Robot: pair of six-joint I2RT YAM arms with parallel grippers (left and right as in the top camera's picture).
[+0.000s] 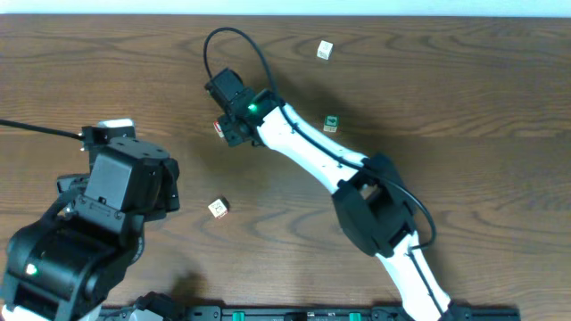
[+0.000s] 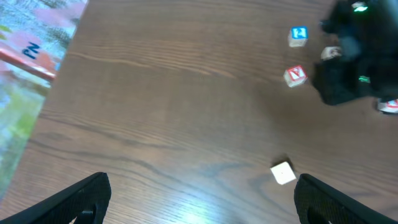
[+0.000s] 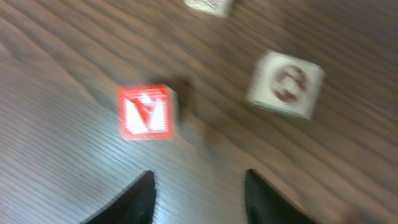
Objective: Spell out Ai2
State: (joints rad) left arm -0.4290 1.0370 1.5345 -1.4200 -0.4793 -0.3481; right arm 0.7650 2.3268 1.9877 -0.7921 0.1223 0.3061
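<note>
A cube [image 3: 145, 112], red-framed, lies just ahead of the right gripper [image 3: 199, 186], fingers parted and empty; blue-framed 2 cube [image 2: 298, 34] near it; left gripper [image 2: 202, 186] spread wide, empty.

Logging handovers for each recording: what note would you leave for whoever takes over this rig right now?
Left gripper: open, empty, above the table.
Right gripper: open, empty. The "A" cube lies on the table just ahead of its fingertips, not between them.
"2" cube: on the table, close to a red-framed cube whose letter reads as N in the left wrist view.
Done: no finished row shows.
Left: find the third letter, then line up all three.
</note>
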